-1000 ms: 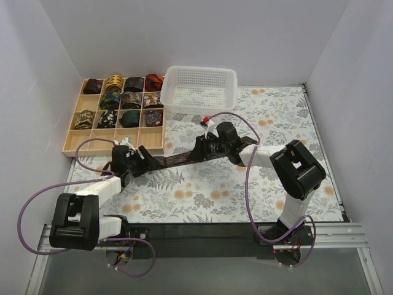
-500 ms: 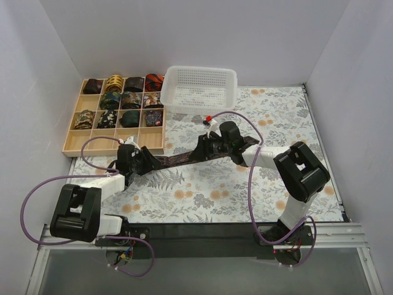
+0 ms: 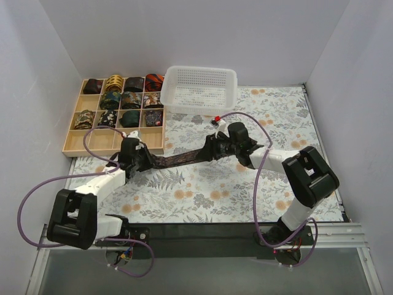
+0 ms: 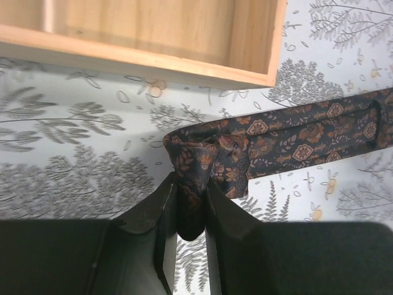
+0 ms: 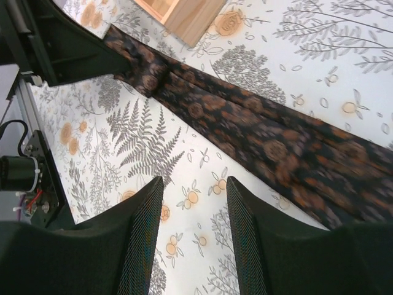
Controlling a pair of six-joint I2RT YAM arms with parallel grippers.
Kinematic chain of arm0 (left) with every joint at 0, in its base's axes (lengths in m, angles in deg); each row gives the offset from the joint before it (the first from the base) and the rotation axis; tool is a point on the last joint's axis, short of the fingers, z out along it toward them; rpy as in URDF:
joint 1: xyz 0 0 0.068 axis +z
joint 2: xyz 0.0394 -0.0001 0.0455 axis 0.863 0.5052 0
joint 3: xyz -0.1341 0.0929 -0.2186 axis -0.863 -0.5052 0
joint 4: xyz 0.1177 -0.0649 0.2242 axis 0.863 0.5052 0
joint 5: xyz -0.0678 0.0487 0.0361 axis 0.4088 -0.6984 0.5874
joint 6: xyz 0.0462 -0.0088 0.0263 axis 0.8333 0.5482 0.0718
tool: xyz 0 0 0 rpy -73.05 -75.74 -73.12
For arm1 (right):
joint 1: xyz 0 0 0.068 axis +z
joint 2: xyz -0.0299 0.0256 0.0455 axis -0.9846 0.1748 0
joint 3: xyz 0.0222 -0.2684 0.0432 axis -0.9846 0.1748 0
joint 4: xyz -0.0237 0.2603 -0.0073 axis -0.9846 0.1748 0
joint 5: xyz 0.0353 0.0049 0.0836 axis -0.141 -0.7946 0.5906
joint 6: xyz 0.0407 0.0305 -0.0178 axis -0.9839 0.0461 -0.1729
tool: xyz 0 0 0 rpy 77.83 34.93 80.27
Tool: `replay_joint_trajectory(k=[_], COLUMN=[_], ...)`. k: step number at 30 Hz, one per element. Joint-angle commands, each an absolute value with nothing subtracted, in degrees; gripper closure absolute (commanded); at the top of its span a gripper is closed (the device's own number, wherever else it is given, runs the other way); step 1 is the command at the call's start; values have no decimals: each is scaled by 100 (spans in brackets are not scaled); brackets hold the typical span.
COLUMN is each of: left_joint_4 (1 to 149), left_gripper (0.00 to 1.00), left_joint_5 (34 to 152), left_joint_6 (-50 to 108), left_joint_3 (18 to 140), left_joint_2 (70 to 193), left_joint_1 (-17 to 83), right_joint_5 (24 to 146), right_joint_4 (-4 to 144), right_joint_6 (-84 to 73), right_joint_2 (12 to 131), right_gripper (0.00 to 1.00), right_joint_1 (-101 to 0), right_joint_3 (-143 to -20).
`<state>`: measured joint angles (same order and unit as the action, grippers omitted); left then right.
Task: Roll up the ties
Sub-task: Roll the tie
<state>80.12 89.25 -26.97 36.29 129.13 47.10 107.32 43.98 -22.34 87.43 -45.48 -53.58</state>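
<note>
A dark tie [image 3: 181, 160] with small orange-red print lies stretched across the floral mat, from left of centre up to the right. My left gripper [image 3: 144, 161] is at its narrow left end. The left wrist view shows the left gripper [image 4: 191, 184] shut on the bunched, folded tip of the tie [image 4: 295, 138]. My right gripper [image 3: 212, 147] hovers over the wider right part. In the right wrist view the right gripper [image 5: 195, 184] stands open beside the tie [image 5: 245, 123], with only mat between its fingers.
A gridded wooden tray [image 3: 77, 144] at the back left holds several rolled ties [image 3: 123, 98]; its near corner [image 4: 184, 67] sits just beyond the tie's end. A white mesh basket [image 3: 199, 89] stands at the back centre. White walls close in both sides.
My left gripper stayed at the tie's narrow end and closed on it. The right arm shifted slightly to the right, its jaws unchanged.
</note>
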Motion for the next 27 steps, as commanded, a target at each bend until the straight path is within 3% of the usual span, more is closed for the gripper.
replay_joint_trajectory(k=[1, 9, 18, 27], left_joint_4=[9076, 10483, 11705, 12813], left_gripper=[97, 97, 97, 95], left_joint_5=[8141, 6533, 4477, 3464], left_joint_6=[-2067, -1354, -1257, -1819], left_joint_3=[4049, 5007, 6184, 7213], left_joint_2=[12500, 12850, 14160, 15645], left_joint_1=[4700, 4069, 3076, 2082], right_joint_5=[10523, 9970, 9864, 9890], right_joint_4=[4469, 5216, 5349, 5366], right_joint_6=[-2016, -1637, -1593, -1584], right_joint_2=[8357, 7847, 7451, 7135], right_gripper=[55, 55, 55, 55], right_joint_1=[-4680, -4829, -4926, -5234], right_joint_3=[-5205, -5055, -4791, -4580])
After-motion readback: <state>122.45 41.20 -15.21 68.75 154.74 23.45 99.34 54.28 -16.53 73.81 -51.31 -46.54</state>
